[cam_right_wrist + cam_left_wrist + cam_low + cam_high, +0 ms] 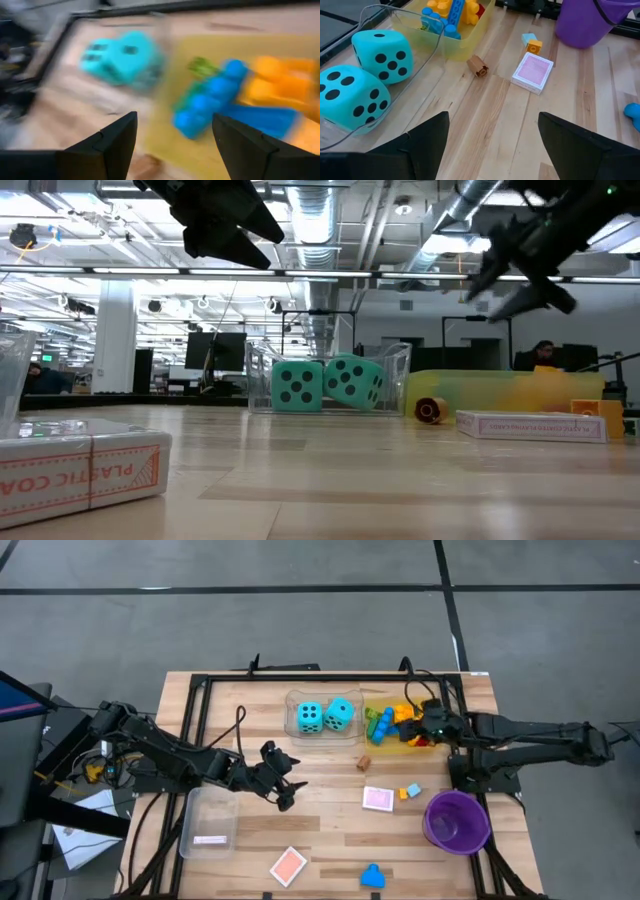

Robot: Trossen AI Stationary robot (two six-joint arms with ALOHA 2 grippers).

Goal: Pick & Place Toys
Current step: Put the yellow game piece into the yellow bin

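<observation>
Toys sit scattered across my wooden table (pixel 330 830). Two turquoise dice (pixel 325 716) rest side by side in a clear tray (pixel 294 700) at the far edge, and beside it a yellow tray (pixel 383 743) holds a heap of coloured bricks (pixel 395 723). My right gripper (pixel 428 728) hovers just above that heap, fingers apart and empty. My left gripper (pixel 283 785) hangs over bare wood near the table's middle, fingers also apart, holding nothing. Loose pieces lie in front: a pink tile (pixel 377 798), two small bricks (pixel 409 791) beside it, an orange tile (pixel 288 865), a blue brick (pixel 372 876), and a small brown piece (pixel 364 763). A purple bowl (pixel 456 821) stands to the right, and a clear tray (pixel 208 822) with a small box in it to the left. My worry: reaching into the crowded heap, my right fingers could pinch two bricks together or knock one over the tray's wall.
</observation>
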